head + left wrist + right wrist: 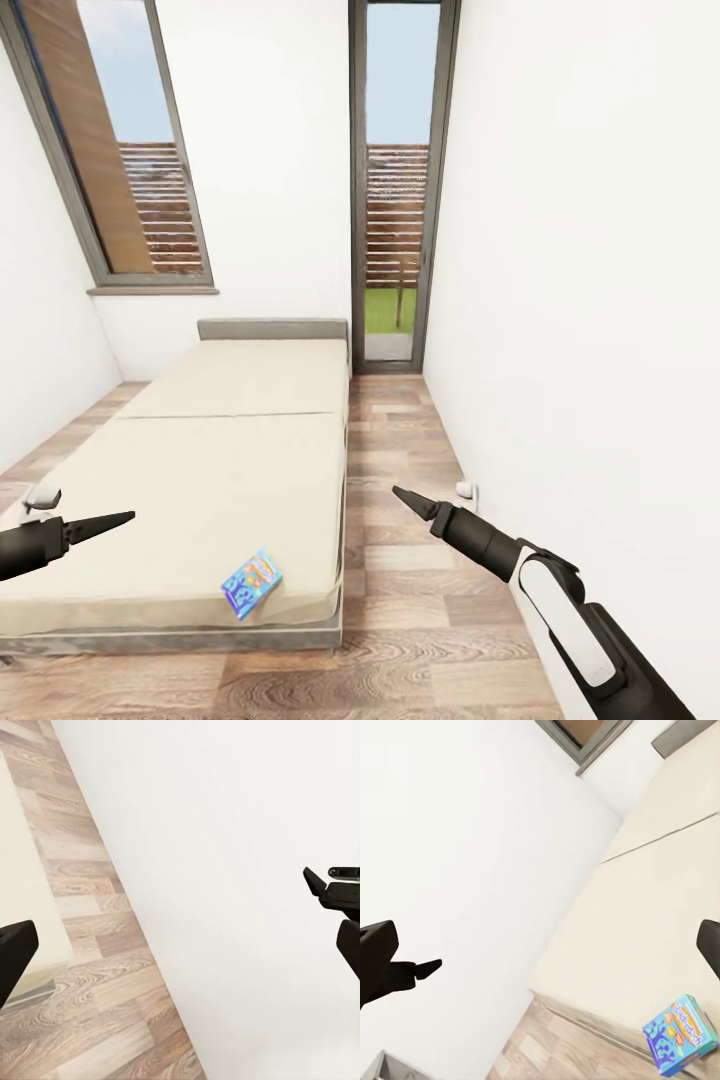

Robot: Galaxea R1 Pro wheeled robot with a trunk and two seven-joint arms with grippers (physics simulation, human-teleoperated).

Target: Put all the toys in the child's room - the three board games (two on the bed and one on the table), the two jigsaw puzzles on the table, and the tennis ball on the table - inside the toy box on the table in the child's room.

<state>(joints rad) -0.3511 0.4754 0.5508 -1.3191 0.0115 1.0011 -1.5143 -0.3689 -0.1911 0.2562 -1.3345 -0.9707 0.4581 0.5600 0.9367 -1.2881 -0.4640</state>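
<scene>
A blue printed board game (251,584) lies flat on the beige bed (230,440), close to the mattress's near right corner. The right wrist view shows the same box (679,1033) at the bed's edge (660,922). My left gripper (125,518) hovers over the near left part of the mattress, well left of the game. My right gripper (400,493) hangs over the floor to the right of the bed. In the wrist views each pair of fingers (15,952) (375,952) stands wide apart with nothing between them. The table and the toy box are out of view.
A strip of wood-plank floor (400,600) runs between the bed and the white right wall (580,300). A tall glass door (395,200) stands at the far end, with a slanted window (120,150) at the back left. The grey headboard (272,329) stands against the far wall.
</scene>
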